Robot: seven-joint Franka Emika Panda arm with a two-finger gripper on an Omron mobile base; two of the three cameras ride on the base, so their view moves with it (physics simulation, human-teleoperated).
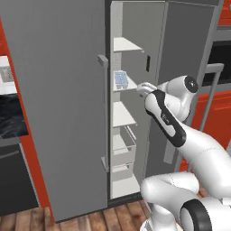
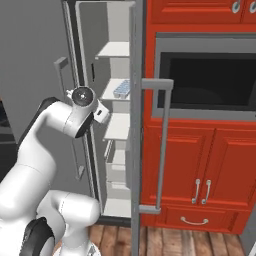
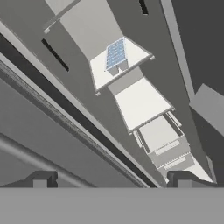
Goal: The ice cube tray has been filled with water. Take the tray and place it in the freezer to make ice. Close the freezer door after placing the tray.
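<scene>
Small flat white ice cube tray with pale blue cells point(image 1: 120, 78) resting on a white shelf point(image 1: 131, 84) inside the tall grey freezer point(image 1: 135, 27), upper centre of the left base view; same tray point(image 2: 121, 90) left of centre in the right base view and upper centre point(image 3: 115, 54) in the hand view. Tall narrow grey freezer door point(image 2: 135, 125) swung open, edge-on, vertical bar handle point(image 2: 162, 145) beside red cabinets point(image 2: 200, 160). Two-finger gripper point(image 3: 112, 179) released, dark tips spread wide apart, empty, well apart from the tray.
</scene>
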